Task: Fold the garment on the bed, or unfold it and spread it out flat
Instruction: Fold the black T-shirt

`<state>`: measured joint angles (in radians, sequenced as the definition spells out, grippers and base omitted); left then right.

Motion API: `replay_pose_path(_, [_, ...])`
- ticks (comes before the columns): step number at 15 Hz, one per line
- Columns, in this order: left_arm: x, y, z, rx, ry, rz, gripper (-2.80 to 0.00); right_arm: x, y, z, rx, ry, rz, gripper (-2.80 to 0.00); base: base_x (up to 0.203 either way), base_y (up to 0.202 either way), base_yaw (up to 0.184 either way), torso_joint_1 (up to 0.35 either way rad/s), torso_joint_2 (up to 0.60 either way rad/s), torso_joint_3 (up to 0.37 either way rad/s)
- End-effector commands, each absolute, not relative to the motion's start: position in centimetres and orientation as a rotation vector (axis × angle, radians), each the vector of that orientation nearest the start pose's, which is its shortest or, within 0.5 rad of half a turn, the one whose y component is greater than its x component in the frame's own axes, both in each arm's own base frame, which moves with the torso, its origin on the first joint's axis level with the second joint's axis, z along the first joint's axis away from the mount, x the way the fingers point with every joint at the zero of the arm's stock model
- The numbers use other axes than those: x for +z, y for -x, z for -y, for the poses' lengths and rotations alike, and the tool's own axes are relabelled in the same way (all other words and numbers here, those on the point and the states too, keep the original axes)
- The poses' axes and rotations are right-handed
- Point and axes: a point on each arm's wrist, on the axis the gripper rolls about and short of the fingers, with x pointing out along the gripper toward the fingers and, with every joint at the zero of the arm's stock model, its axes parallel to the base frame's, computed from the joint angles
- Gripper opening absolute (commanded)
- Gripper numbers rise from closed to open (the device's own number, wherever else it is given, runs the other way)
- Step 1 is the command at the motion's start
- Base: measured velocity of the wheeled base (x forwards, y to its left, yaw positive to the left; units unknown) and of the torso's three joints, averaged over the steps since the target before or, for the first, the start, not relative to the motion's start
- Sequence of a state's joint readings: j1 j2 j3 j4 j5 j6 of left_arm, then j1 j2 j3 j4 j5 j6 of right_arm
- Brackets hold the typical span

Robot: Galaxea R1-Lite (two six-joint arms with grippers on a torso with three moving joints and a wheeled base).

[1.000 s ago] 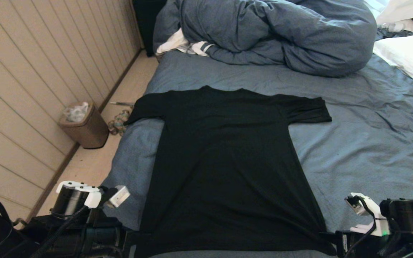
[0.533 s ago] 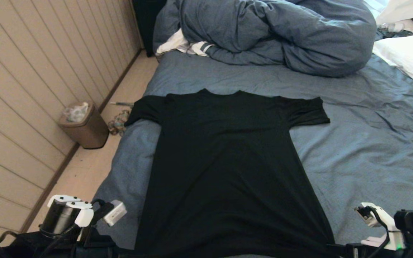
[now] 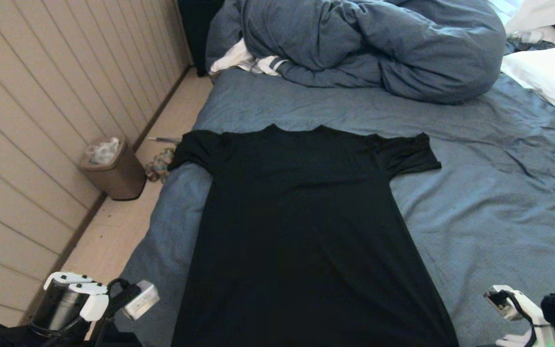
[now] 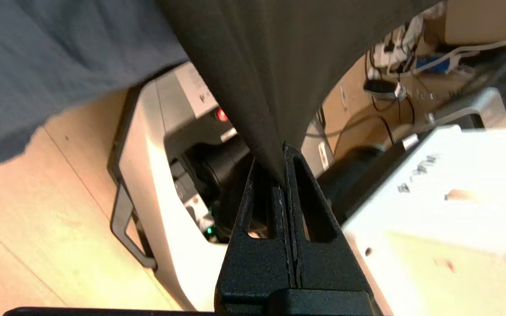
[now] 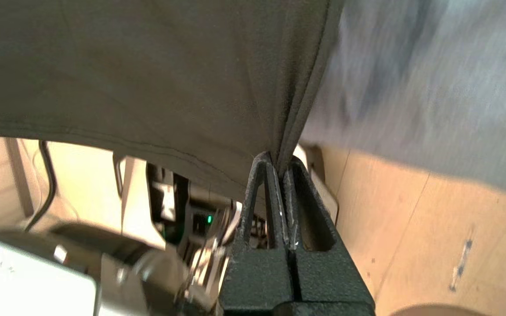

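A pale panelled wall (image 3: 41, 120) runs along the left above a light wooden floor (image 3: 113, 226). A small brown bin (image 3: 112, 168) stands against it, with what may be a tangled cord (image 3: 158, 164) lying just beside.

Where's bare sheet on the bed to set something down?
Widest patch: the bed between the T-shirt and pillow. A band between collar and duvet. Narrow strip along the shirt's left edge. Crowded: near edge, where left tool and right tool pinch the hem.
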<state>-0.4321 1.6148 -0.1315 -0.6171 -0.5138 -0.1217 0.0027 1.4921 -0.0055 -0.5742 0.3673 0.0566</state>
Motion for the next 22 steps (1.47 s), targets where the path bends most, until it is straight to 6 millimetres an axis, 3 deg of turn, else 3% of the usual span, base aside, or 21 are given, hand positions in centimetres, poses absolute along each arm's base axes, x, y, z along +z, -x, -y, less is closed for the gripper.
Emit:
replay_pose_path(1, [6.0,-14.0,7.9,-0.846,0.138,-0.932,-2.80,5.9,-11.9,-0.9,0.330,-0.210,-0.880,-2.80,0.000,0.000,0.000,0.000,0.00,0.000])
replay_pose_path(8, [5.3,-11.6,6.8,-0.845,0.136,-0.965,-2.80,6.4,-8.8,-0.9,0.335,-0.195,-0.920,-2.80,0.000,0.000,0.000,0.000,0.00,0.000])
replay_pose_path(12, [6.1,-11.1,6.5,-0.852,0.145,-0.915,-2.80,7.4,-7.9,-0.9,0.329,-0.194,-0.895,-2.80,0.000,0.000,0.000,0.000,0.00,0.000])
replay_pose_path(16, [8.5,-13.6,7.3,-0.824,0.197,-0.805,-2.80,10.3,-9.8,-0.8,0.319,-0.202,-0.831,-2.80,0.000,0.000,0.000,0.000,0.00,0.000])
replay_pose_path(22, [14.8,-20.3,7.8,-0.753,0.256,-0.679,-2.80,13.0,-16.5,-0.3,0.291,-0.234,-0.821,-2.80,0.000,0.000,0.000,0.000,0.00,0.000])
